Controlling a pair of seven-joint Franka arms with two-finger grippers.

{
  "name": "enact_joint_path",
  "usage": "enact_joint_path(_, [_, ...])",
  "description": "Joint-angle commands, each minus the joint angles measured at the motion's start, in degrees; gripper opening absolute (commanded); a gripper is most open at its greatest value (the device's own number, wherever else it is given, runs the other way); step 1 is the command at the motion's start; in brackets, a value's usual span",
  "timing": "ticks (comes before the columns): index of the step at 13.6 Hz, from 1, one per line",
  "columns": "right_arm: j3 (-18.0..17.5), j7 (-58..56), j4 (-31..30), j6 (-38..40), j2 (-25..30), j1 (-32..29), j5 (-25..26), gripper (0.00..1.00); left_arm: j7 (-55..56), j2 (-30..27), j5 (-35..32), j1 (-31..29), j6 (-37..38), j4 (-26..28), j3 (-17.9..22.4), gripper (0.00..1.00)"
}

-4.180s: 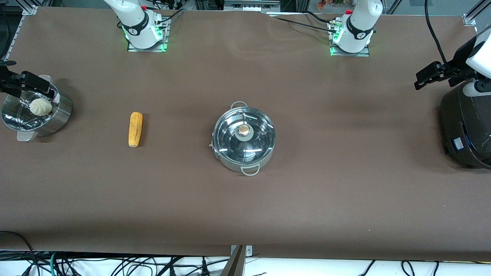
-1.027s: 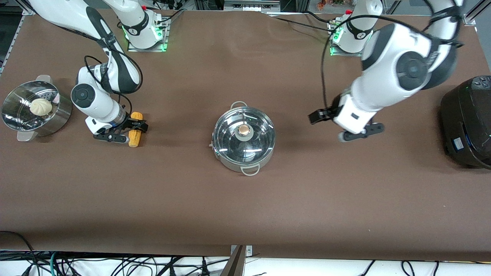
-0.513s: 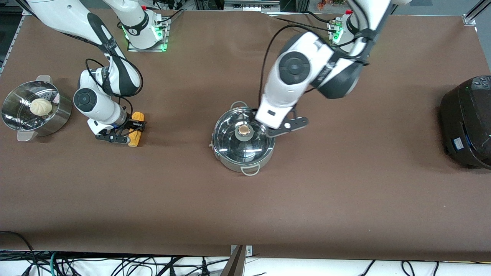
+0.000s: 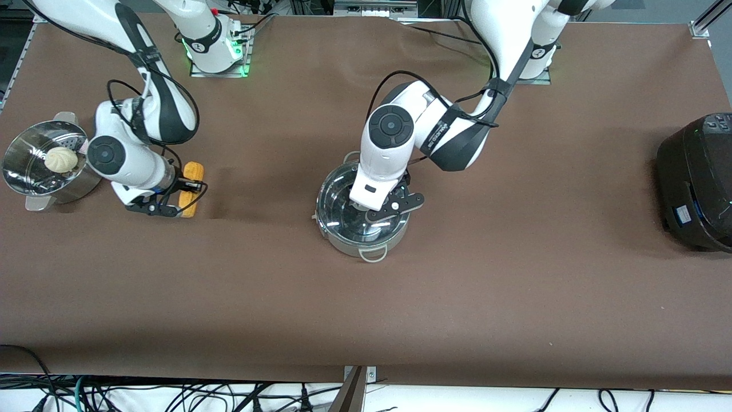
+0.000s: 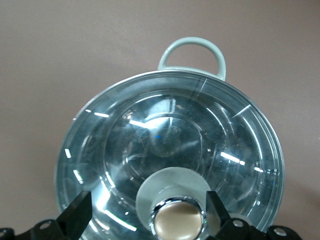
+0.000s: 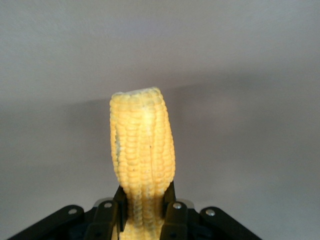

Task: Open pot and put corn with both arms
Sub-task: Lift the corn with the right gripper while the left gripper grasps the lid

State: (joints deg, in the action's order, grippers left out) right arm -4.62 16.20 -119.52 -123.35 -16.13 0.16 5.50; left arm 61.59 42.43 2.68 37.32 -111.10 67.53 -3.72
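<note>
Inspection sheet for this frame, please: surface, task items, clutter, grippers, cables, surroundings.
Surface: brown table, bare cover, no spills seen.
Pot: steel pot mid-table, glass lid on, knob between the open jaws.
Corn: corn toward the right arm's end of the table, clamped across its middle.
Clutter: steamer pot with a white bun beside the corn; black cooker at the left arm's end.
Left gripper: left gripper over the lid, jaws open astride the knob, not yet closed.
Right gripper: right gripper shut on the corn.
Cables: black leads along both arms; loose cables below the table edge.
Surroundings: green-lit bases, metal framing.
</note>
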Motion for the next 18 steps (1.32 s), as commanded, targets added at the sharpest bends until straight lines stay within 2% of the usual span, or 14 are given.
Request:
enact_joint_path(1, [-0.5, 0.4, 10.5, 14.8, 0.0, 0.1, 1.3, 0.01, 1.8, 2.2, -1.3, 1.9, -0.2, -3.2, 1.3, 1.00])
enact_joint_path(3, [-0.4, -1.9, 16.2, 21.4, -0.2, 0.1, 1.2, 0.01, 1.9, 2.3, -1.3, 2.0, -0.3, -3.2, 1.3, 1.00])
enact_joint_path(6, [-0.3, -3.4, 18.4, 23.1, -0.3, 0.0, 1.2, 0.01, 2.0, 2.3, -1.3, 2.1, -0.3, -3.1, 1.3, 0.99])
enact_joint_path(7, [-0.3, -3.9, 18.6, 23.2, -0.3, 0.0, 1.1, 0.01, 2.0, 2.2, -1.3, 2.2, -0.3, -3.1, 1.3, 0.91])
enact_joint_path(8, [-0.3, -4.6, 19.9, 23.7, -0.2, 0.0, 1.2, 0.01, 2.0, 2.3, -1.3, 2.2, -0.3, -3.0, 1.3, 0.78])
enact_joint_path(9, [-0.3, -5.6, 22.0, 26.2, -0.3, 0.0, 1.1, 0.01, 2.0, 2.3, -1.3, 2.2, -0.3, -2.9, 1.3, 0.50])
enact_joint_path(10, [-0.3, -6.9, 24.4, 29.2, -0.4, -0.2, 0.8, 0.01, 2.0, 2.3, -1.3, 2.2, -0.3, -3.0, 1.3, 0.27])
enact_joint_path(11, [-0.2, -8.0, 26.0, 31.2, -0.5, -0.2, 0.7, 0.01, 1.9, 2.3, -1.3, 2.2, -0.3, -3.0, 1.2, 0.10])
enact_joint_path(12, [-0.1, -8.7, 27.0, 32.3, -0.5, -0.3, 0.5, 0.01, 1.9, 2.3, -1.3, 2.2, -0.3, -3.0, 1.3, 0.00])
enact_joint_path(15, [-0.1, -8.8, 27.8, 32.8, -0.6, -0.3, 0.4, 0.01, 1.9, 2.1, -1.2, 2.2, -0.3, -3.0, 1.2, 0.00])
enact_joint_path(18, [-0.1, -8.8, 31.5, 35.5, -0.5, -0.2, 0.5, 0.01, 1.7, 0.4, -0.8, 1.8, 1.2, -3.1, 1.3, 0.00])
